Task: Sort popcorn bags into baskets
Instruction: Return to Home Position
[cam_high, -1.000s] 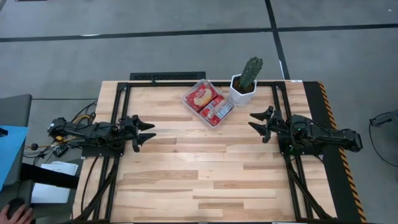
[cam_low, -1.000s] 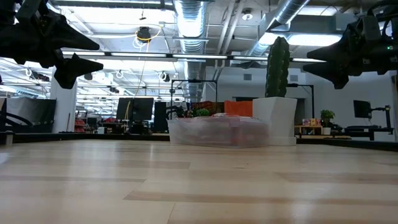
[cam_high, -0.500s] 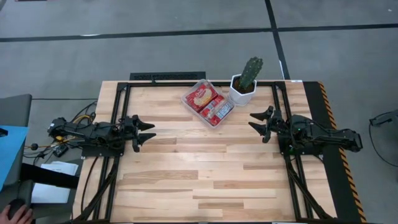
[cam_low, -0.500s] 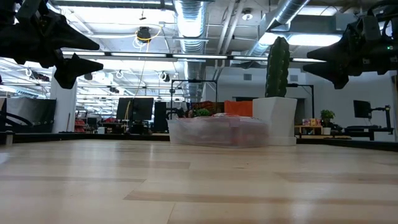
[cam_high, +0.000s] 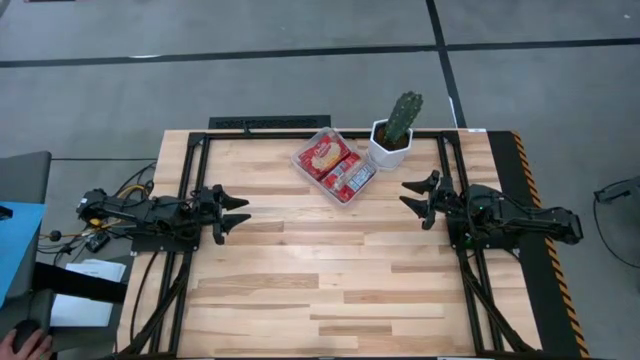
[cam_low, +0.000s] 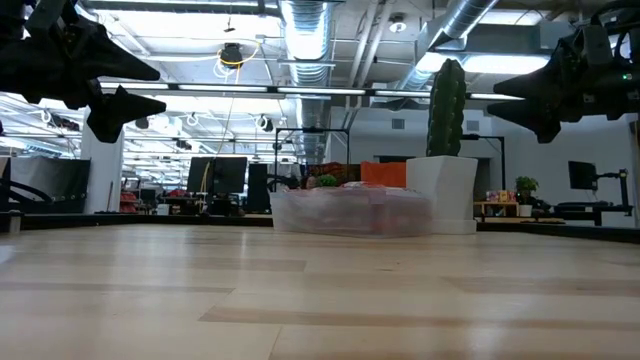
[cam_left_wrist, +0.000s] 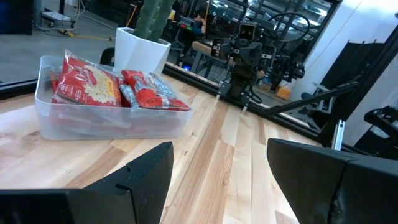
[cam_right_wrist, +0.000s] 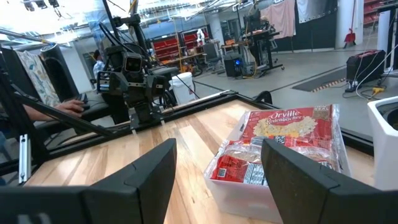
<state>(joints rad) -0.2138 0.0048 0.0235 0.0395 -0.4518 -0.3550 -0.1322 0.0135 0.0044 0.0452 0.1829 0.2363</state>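
Nothing has shifted since half a second ago: both arms and every object lie exactly as before. On the left edge of the light wooden table (cam_high: 300, 270), the left gripper (cam_high: 240, 211) hangs above the boards with its arm stretched out level, pointing inward toward the table's middle. Its two dark fingers (cam_left_wrist: 146, 174) are spread wide, and nothing sits between them. Opposite it, over the right edge, the right gripper (cam_high: 408, 194) mirrors that pose, arm level and aimed inward, fingers (cam_right_wrist: 149, 177) likewise parted wide and empty. From table height, the left gripper (cam_low: 150, 88) and the right gripper (cam_low: 500, 105) both float high above the wood, well clear of it.

Between the arms, at the far edge of the table, the clear shallow rectangular plastic tub (cam_high: 297, 160) sits turned at an angle to the boards. Inside it lie the red popcorn packets (cam_high: 322, 155) with silvery ends and yellowish print, two showing side by side on top. More seem stacked under them, though the count is hard to read through the plastic. Just beside the tub, toward the right arm, the white faceted pot (cam_high: 381, 150) holds a tall green cactus (cam_high: 404, 115). Both grippers are well apart from the tub.
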